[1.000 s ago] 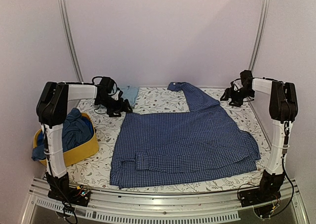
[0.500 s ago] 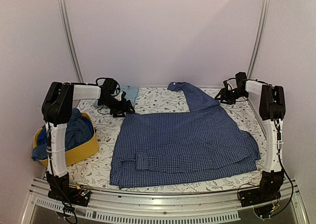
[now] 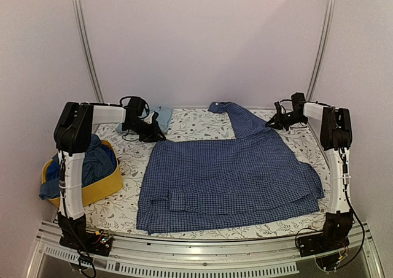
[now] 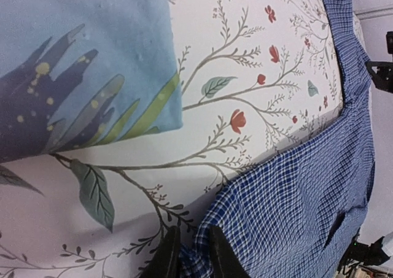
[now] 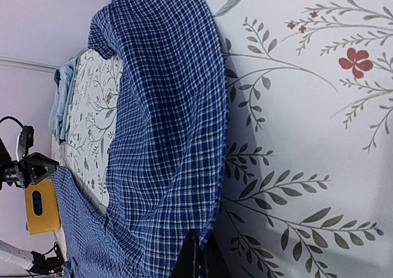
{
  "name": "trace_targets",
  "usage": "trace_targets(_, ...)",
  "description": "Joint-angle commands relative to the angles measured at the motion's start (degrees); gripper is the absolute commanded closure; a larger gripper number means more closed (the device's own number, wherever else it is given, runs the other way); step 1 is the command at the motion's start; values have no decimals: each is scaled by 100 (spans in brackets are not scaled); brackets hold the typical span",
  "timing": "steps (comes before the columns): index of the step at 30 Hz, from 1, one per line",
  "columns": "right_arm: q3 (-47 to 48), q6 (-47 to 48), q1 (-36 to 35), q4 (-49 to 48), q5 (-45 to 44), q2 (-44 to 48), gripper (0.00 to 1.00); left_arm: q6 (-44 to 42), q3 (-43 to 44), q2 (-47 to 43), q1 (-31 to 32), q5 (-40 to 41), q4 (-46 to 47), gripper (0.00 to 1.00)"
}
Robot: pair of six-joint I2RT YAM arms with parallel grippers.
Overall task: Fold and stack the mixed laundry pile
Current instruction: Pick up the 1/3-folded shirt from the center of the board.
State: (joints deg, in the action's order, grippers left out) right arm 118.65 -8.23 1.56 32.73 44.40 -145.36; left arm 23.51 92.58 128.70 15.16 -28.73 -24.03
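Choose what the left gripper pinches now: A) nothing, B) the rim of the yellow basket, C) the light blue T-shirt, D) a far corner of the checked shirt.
D: in the left wrist view the left gripper is closed on a corner of the checked shirt, clear of the light blue T-shirt.

Only the fingertips of the left claw [image 4: 191, 244] and right claw [image 5: 200, 256] show, cut off at the wrist views' bottom edges. The checked shirt [image 3: 227, 173] disappears between them. From above, the left arm covers part of the light blue T-shirt [image 3: 163, 114].
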Motion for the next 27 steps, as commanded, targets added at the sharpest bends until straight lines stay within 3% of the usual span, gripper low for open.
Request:
trace_targets(1,136,-200,116,-282,170,377,100,-155,136,-98,-128,-98,236,88)
trace_targets(4,136,-353,197,-434,220,558,100,-273,188,-116,-145,-35,205,88)
trace_targets(5,136,-376,217,-464,231,587,100,-290,190,-99,-150,1,184,83)
trace_targets(7,141,-435,245,-491,307,622,100,-297,194,-54,-169,35,134,63)
trace_targets(8,134,-441,248,-491,340,610,100,-292,210,-19,-182,22,102,59)
trace_targets(17,104,-472,248,-485,438,509,100,-319,365,269,-206,-52,208,53)
trace_targets(19,106,-476,247,-483,446,494,100,-342,536,389,-208,-210,202,55)
trace_targets(22,106,-485,248,-487,473,482,100,-409,731,539,-207,-435,127,74)
trace_targets(27,105,-495,248,-470,465,579,100,-579,684,319,-206,-555,147,95)
